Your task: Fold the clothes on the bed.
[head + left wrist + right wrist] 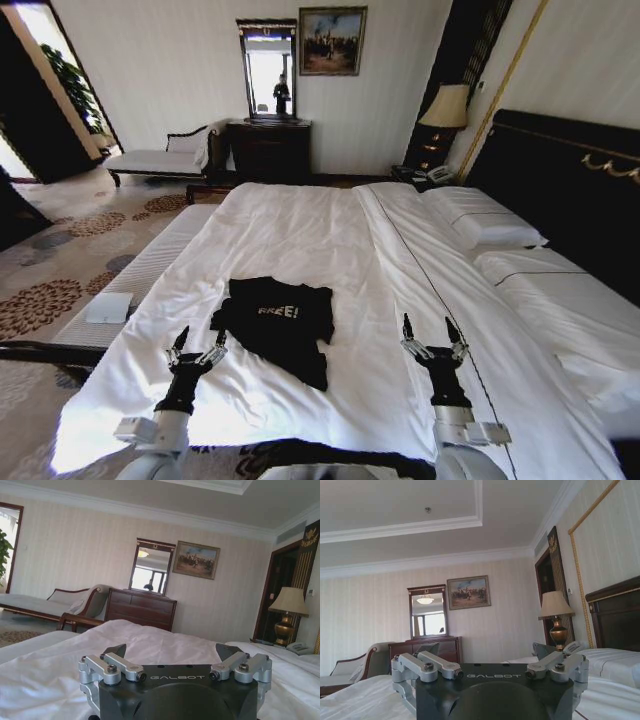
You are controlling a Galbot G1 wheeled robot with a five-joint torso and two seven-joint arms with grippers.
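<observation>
Nearest the head camera, the left gripper (197, 352) and right gripper (432, 340) are held spread wide open with nothing gripped, just above the near edge of the bed (300, 230). One black T-shirt (277, 325) is laid crumpled between them, closer to the left one, so folding looks not yet started. Probably it'll need to be flattened and an edge pinched first.

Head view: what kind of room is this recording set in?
Most likely a hotel bedroom: a large bed with white duvet and dark headboard, a bedside lamp, and a dresser under a mirror.
</observation>
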